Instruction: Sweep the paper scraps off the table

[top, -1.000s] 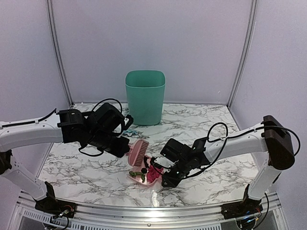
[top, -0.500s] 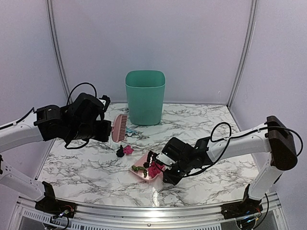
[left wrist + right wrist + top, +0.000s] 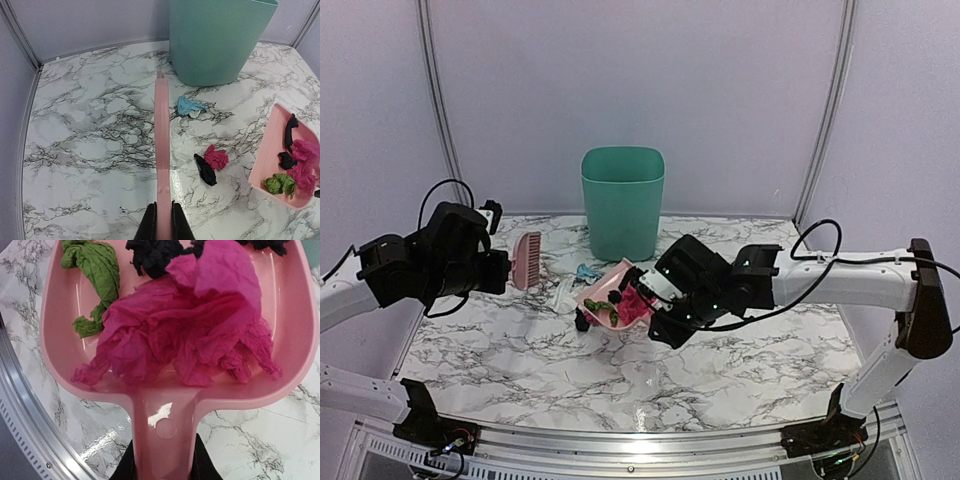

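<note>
Left tool [image 3: 161, 222]: clamped shut on the handle of the pink brush [image 3: 163, 130], which is held over the left side of the tabletop [image 3: 90, 130] with its far end pointing toward the teal bin [image 3: 215, 40].
Right tool [image 3: 165, 467]: jaws narrowly parted, gripping the handle of the pink dustpan [image 3: 50, 340].
Paper scraps [image 3: 190, 340]: magenta, green and black pieces lie inside the dustpan.
Loose on the tabletop: a black scrap [image 3: 205, 170] touches a magenta scrap [image 3: 216, 157] between brush and dustpan; a light blue scrap [image 3: 189, 106] lies just in front of the bin.
Dustpan: tilted, near the bin.
</note>
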You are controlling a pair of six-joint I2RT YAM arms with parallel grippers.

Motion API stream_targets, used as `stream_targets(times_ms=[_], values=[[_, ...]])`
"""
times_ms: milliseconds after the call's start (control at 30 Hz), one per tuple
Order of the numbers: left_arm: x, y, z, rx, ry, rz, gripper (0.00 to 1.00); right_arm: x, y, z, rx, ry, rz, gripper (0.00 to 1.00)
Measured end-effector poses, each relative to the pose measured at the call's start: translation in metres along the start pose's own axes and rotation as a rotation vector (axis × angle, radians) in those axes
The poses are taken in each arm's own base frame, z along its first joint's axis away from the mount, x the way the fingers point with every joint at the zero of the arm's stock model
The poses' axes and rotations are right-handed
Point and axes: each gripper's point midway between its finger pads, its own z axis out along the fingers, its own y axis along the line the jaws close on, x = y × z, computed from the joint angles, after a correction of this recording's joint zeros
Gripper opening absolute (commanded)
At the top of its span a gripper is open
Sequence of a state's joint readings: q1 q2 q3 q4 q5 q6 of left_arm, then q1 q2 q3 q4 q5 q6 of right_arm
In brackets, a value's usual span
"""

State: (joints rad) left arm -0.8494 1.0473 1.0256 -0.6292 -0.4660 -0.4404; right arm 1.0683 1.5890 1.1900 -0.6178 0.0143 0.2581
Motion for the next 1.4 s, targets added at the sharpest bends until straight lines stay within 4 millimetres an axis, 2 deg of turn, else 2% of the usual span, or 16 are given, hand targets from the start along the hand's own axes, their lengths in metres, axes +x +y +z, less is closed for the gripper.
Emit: stream_targets(times_ms=[200,300,400,567,600,700,800,1000,1133,1400], values=[[0.020,0.020,-0.012,0.004,-0.016,-0.018,0.00,-0.059,0.010,-0.030,-0.003,-0.090,0.001,0.00],[0.026,0.027,-0.021,0.020,-0.032,-0.037,0.00,-0.087,0.013,-0.036,-0.005,-0.122,0.004,0.00],[0.031,0.032,-0.029,0.036,-0.049,-0.064,0.00,-0.124,0.013,-0.039,-0.016,-0.167,0.013,0.00],[0.031,0.017,-0.031,0.126,-0.037,-0.103,0.00,-0.189,-0.002,-0.045,-0.055,-0.267,0.058,0.00],[0.031,0.012,-0.028,0.146,-0.029,-0.109,0.00,-0.201,-0.001,-0.046,-0.077,-0.288,0.061,0.00],[0.029,-0.007,-0.016,0.200,-0.005,-0.130,0.00,-0.228,-0.015,-0.052,-0.117,-0.340,0.089,0.00],[0.031,-0.027,0.005,0.229,0.037,-0.166,0.00,-0.255,-0.024,-0.061,-0.178,-0.408,0.114,0.00],[0.038,-0.064,0.052,0.275,0.101,-0.236,0.00,-0.285,-0.044,-0.069,-0.282,-0.509,0.176,0.00],[0.040,-0.084,0.079,0.290,0.142,-0.257,0.00,-0.304,-0.068,-0.067,-0.354,-0.575,0.245,0.00],[0.027,-0.104,0.096,0.320,0.137,-0.320,0.00,-0.334,-0.101,-0.063,-0.589,-0.676,0.399,0.00]])
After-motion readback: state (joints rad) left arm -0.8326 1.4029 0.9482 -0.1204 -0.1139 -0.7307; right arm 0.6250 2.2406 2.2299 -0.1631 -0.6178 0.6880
